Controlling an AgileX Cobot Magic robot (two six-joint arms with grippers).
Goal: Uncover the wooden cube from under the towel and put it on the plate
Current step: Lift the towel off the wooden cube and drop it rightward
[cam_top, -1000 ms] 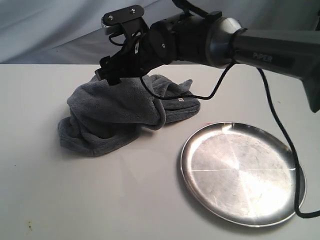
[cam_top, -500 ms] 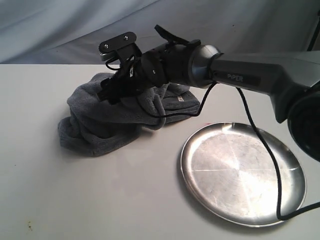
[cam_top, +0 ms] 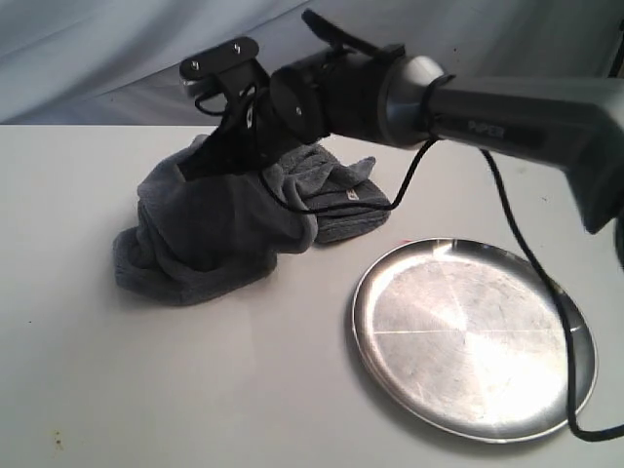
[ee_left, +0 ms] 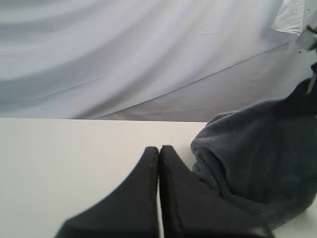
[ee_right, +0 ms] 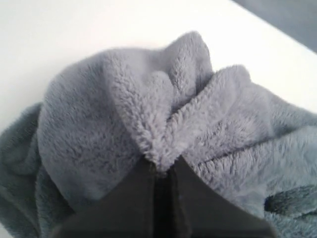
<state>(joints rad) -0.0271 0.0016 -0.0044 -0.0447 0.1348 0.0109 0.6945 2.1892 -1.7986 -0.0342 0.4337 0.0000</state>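
So, right end effector point(ee_right: 161, 167) is pinched shut on a fold of the towel point(cam_top: 210, 234), which hangs bunched beneath it down to the desk point(cam_top: 195, 390). Plate point(cam_top: 473, 336) sits off to its side, clear of the towel. Left end effector point(ee_left: 159, 151) is closed on nothing, well away from the towel.

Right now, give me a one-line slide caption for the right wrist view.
Right end effector pinches a raised fold of the grey towel on the white table; wooden cube not visible.

The bunched towel point(cam_top: 210, 229) hides whatever lies under it.
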